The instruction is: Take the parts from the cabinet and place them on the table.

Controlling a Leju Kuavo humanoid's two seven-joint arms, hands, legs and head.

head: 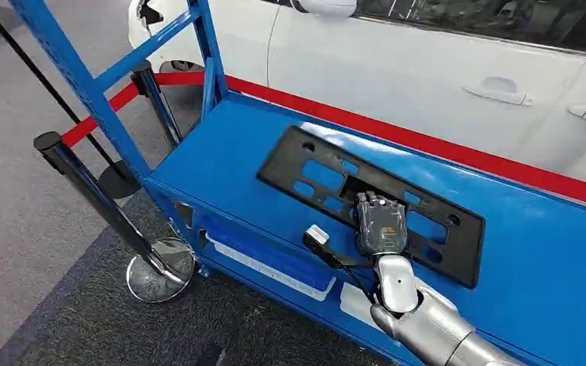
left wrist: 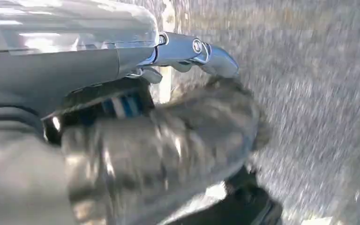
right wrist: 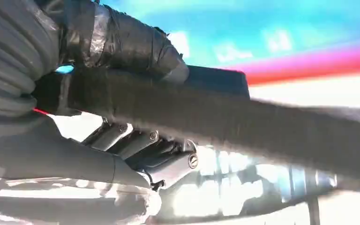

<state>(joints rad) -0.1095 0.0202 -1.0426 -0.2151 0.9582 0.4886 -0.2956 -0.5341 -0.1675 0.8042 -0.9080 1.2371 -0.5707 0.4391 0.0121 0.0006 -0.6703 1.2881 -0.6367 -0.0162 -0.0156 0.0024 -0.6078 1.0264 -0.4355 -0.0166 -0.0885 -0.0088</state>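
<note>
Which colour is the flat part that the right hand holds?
Black. The right hand holds the part above the blue table; the head view shows it best.

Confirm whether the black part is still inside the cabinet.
No. In the head view the black part is held above the blue table by the right hand.

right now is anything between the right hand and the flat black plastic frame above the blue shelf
Nothing visible. The right hand already holds the flat black plastic frame, which is lifted off the blue metal shelf; the right wrist view shows its fingers wrapped around the frame's bar.
</note>
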